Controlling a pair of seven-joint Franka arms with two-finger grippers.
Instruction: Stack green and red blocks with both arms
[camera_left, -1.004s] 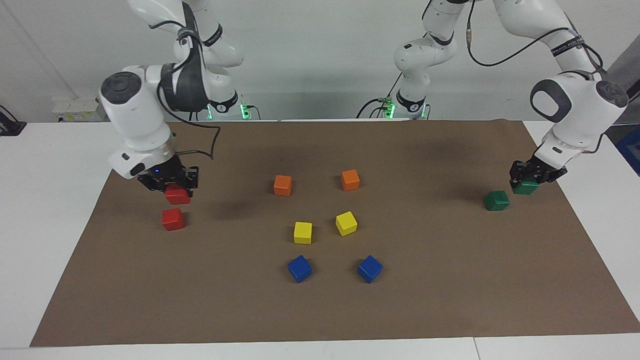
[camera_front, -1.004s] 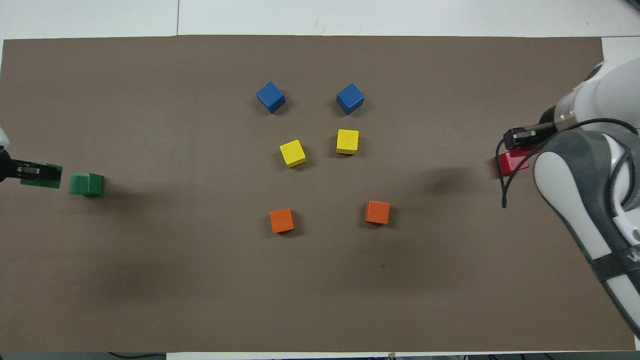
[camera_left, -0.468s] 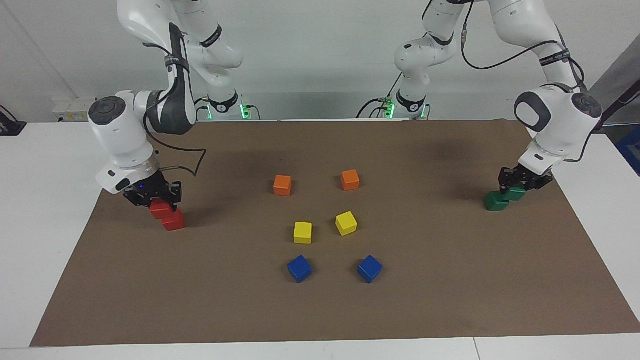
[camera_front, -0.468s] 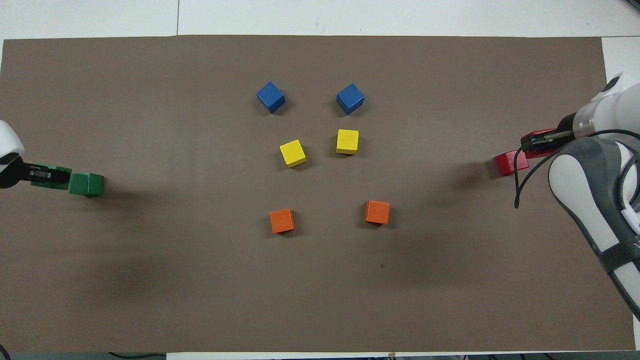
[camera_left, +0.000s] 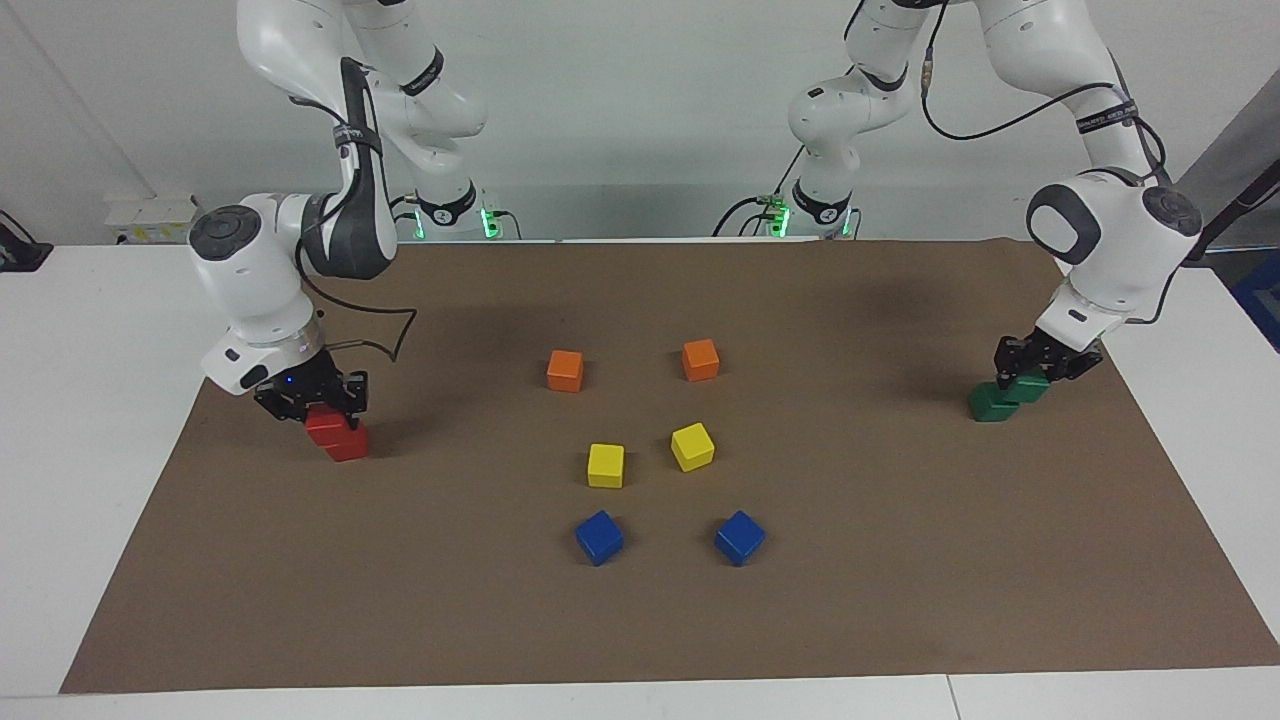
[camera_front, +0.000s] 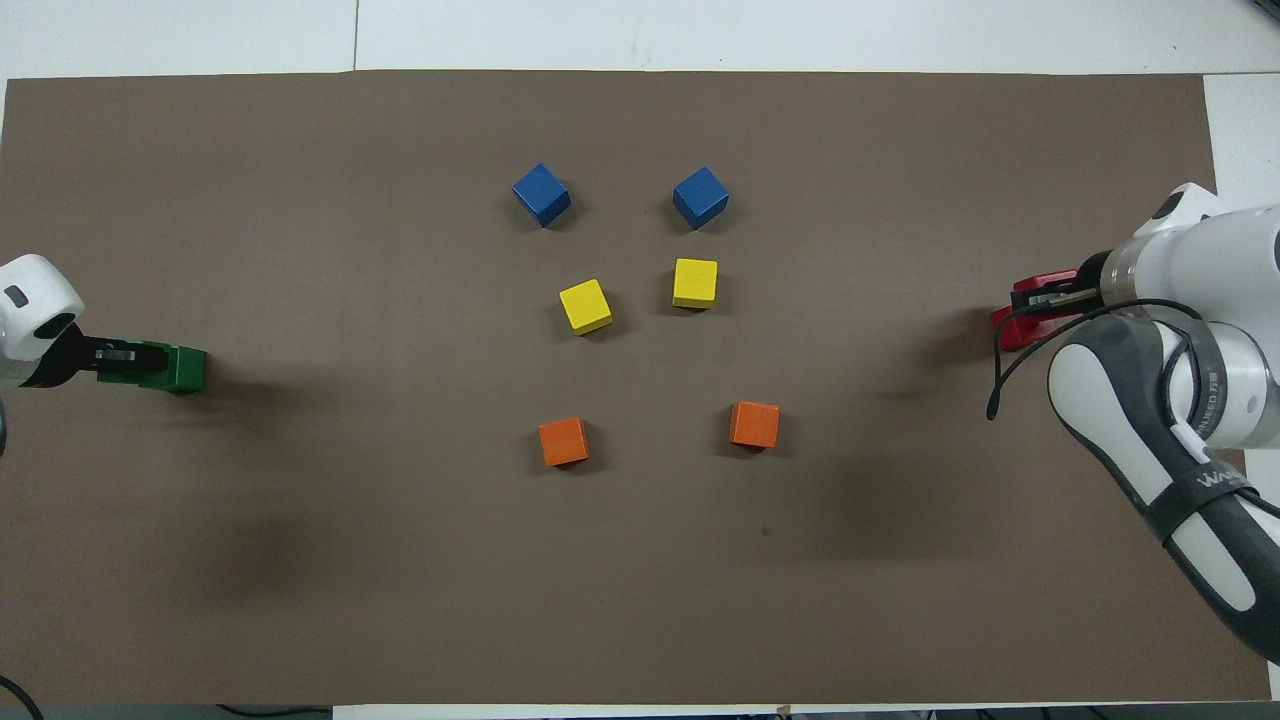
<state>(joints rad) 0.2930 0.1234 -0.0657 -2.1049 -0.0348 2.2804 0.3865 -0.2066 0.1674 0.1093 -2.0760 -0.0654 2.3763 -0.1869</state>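
Closing in on their targets, both arms are bringing their loads almost onto the waiting cubes. A second ago each carried cube hung clear of its partner, so both stacks are now nearly made.

Facing view: the right tool (camera_left: 312, 403) is clamping the held red block (camera_left: 322, 424), which is overlapping the top corner of the resting red block (camera_left: 350, 445) at the right arm's end of the tabletop (camera_left: 60, 400). It is not looking squarely seated yet. The left tool (camera_left: 1040, 362) is gripping the held green block (camera_left: 1032, 387) against the upper edge of the resting green block (camera_left: 986, 405) at the left arm's end. Both wrists are pointing steeply down, with the forearms bending in from above.

Overhead view: the left tool (camera_front: 115, 352) is covering most of the held green block (camera_front: 140, 368), and the resting green block (camera_front: 192, 368) is peeking out beside it. The right tool (camera_front: 1045, 297) is carrying the held red block (camera_front: 1055, 280) over the resting red block (camera_front: 1010, 330), still offset. Each block needs a small nudge inward before release, I judge.
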